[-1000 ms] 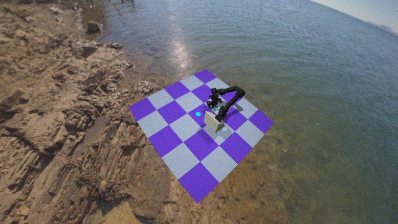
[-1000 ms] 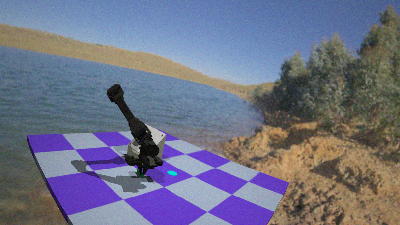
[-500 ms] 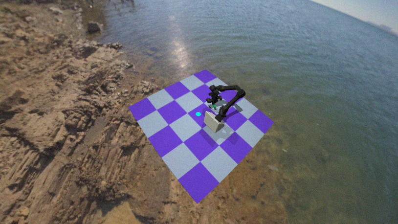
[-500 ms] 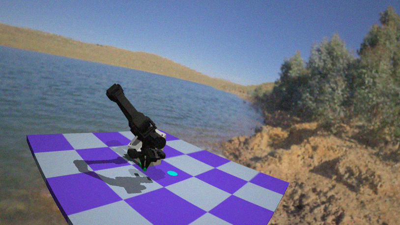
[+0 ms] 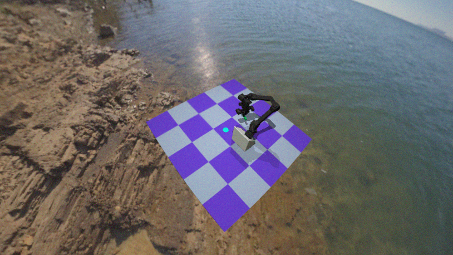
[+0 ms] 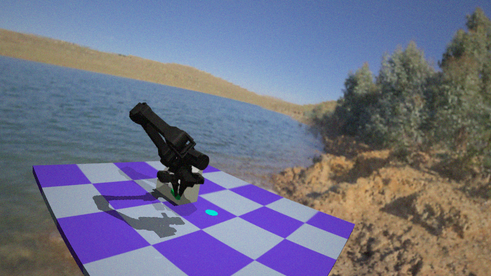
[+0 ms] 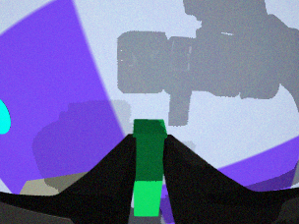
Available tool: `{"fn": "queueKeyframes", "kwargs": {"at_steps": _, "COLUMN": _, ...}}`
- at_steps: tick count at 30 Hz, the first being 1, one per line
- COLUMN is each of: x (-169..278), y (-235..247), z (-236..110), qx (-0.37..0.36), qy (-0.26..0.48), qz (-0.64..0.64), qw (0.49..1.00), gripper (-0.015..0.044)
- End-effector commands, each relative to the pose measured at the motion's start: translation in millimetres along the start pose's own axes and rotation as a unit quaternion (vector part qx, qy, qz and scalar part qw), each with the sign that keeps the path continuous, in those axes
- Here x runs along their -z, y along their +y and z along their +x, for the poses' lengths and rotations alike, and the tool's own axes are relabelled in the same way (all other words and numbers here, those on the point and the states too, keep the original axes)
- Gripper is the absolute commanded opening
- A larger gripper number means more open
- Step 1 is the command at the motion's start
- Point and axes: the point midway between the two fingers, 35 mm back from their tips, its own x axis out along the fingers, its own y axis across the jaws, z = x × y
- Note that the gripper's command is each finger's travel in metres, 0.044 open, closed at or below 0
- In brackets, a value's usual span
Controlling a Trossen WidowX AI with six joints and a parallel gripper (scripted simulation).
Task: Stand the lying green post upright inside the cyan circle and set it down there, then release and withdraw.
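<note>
The green post (image 5: 245, 118) (image 6: 176, 196) (image 7: 149, 164) is held between the fingertips of my gripper (image 5: 245, 116) (image 6: 177, 194) (image 7: 149, 141), which is shut on it. The post appears raised a little above the checkered mat. In the wrist view it runs from the tips toward the bottom edge; the fingers hide its sides, and its exact tilt is hard to tell. The flat cyan circle (image 5: 225, 129) (image 6: 211, 213) (image 7: 4, 118) lies on a purple square, to the left of the post in the top view and the wrist view, to its right in the exterior view.
A pale beige block (image 5: 242, 139) (image 6: 193, 193) (image 7: 36, 189) stands close by the arm's base, near the cyan circle. The purple and light-grey checkered mat (image 5: 225, 206) (image 6: 202, 245) has open outer edges. The arm's shadow falls across it.
</note>
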Motion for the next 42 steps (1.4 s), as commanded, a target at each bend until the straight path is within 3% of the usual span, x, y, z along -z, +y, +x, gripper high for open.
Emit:
{"fn": "queueKeyframes", "kwargs": {"at_steps": 1, "x": 0.0, "y": -5.6, "z": -17.6, "qx": 0.003, "qy": -0.008, "qz": 0.008, "qw": 1.000, "gripper": 0.0023}}
{"fn": "queueKeyframes", "kwargs": {"at_steps": 9, "x": 0.3, "y": -4.5, "z": -22.3, "qx": 0.003, "qy": -0.009, "qz": -0.001, "qw": 1.000, "gripper": 0.0023}}
{"fn": "queueKeyframes", "kwargs": {"at_steps": 22, "x": -6.6, "y": 36.6, "z": -26.5, "qx": -0.008, "qy": -0.010, "qz": -0.178, "qw": 0.984, "gripper": 0.0023}}
{"fn": "queueKeyframes", "kwargs": {"at_steps": 42, "x": -3.5, "y": 101.5, "z": -33.9, "qx": -0.015, "qy": -0.013, "qz": -0.440, "qw": 0.898, "gripper": 0.0023}}
